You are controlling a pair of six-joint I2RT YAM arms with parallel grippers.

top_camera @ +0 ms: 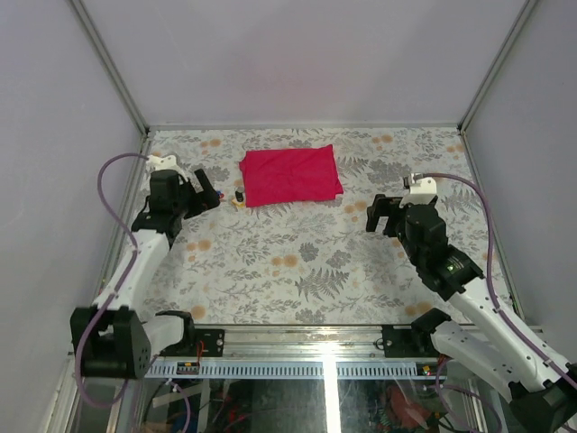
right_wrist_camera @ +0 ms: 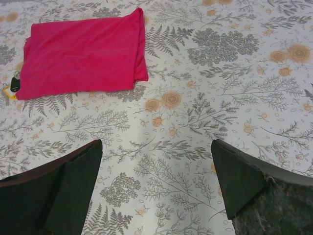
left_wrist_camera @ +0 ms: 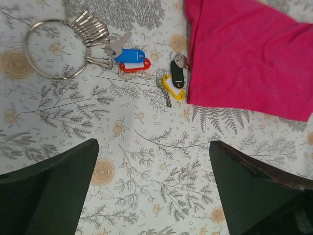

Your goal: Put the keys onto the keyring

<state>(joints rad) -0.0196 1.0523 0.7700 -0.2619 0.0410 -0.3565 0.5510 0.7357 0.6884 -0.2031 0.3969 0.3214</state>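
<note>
The keyring (left_wrist_camera: 28, 51) is a thin silver wire ring lying flat at the top left of the left wrist view, with several silver clips (left_wrist_camera: 90, 27) bunched on it. Keys with blue (left_wrist_camera: 131, 55) and red (left_wrist_camera: 135, 66) heads lie against those clips; I cannot tell whether they are attached. Keys with black (left_wrist_camera: 177, 74) and yellow (left_wrist_camera: 174, 88) heads lie apart, at the edge of the red cloth (left_wrist_camera: 249, 54). My left gripper (left_wrist_camera: 154, 144) hovers open just short of them, holding nothing. My right gripper (right_wrist_camera: 156, 142) is open over bare table, far right of the keys (right_wrist_camera: 13, 84).
The folded red cloth (top_camera: 290, 174) lies at the back middle of the flower-patterned table (top_camera: 297, 262). White walls close the table at the back and both sides. The left gripper (top_camera: 209, 191) and right gripper (top_camera: 380, 213) stand to either side of the cloth.
</note>
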